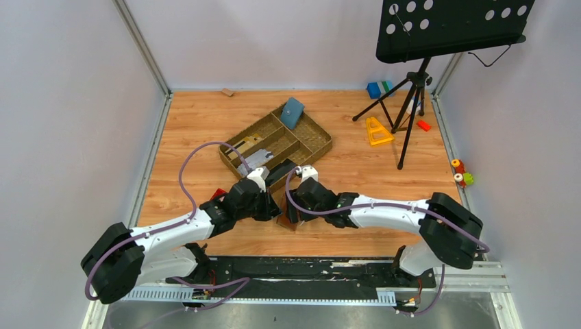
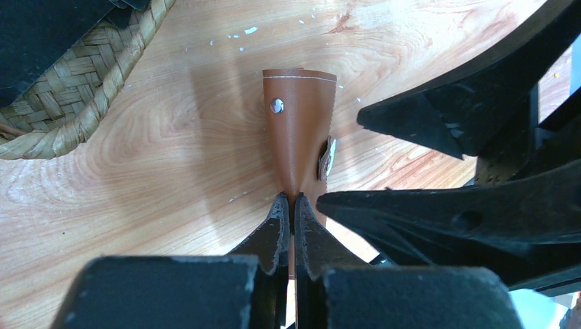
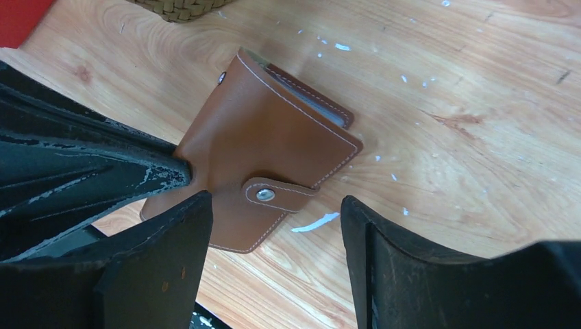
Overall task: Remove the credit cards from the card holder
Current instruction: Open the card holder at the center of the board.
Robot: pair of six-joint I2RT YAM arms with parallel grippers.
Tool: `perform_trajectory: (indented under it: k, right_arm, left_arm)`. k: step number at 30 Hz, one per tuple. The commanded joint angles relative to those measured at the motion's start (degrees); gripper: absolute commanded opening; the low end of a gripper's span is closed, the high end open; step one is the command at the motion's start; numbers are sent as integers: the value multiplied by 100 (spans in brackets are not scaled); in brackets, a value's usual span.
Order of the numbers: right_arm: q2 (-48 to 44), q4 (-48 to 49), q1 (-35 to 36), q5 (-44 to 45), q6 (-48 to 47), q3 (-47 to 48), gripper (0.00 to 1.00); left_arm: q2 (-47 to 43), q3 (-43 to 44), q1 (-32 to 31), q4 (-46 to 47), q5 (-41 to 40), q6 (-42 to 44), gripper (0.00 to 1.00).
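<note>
We have the left pincer (image 2: 289, 203) clamped on the card holder (image 3: 264, 140) at its left edge; the right pincer (image 3: 274, 209), jaws apart, hovers over its closing tab (image 3: 277, 194).

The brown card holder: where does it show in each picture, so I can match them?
Top external: card holder just below centre, mostly hidden.
Left wrist: card holder at centre, looking narrow.
Right wrist: card holder centre-left, broad face showing.
Shared landmark: the woven tray.

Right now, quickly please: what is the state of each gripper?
Left gripper: closed, pinching one edge of the brown wallet.
Right gripper: open above the wallet, holding nothing.
</note>
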Motion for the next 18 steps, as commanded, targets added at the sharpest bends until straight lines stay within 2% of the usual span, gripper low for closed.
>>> perform_trajectory:
  k: [1,4,9,18]
  right_arm:
    - [343,21,79,147,-39,331,67]
    - [561,-529,79,668,45,501,58]
    - [825,-1236,90,1180,160,723,49]
    - [451,-1657,84,1921,158,466,48]
  left_arm:
    - [-81,1,-6,298,30,-63,0]
    - [-96,-11,-6,306,21,-67,0]
    - [-86,-12,-6,321,-16,-67,0]
    - [-164,-21,-6,196,-112,-15,0]
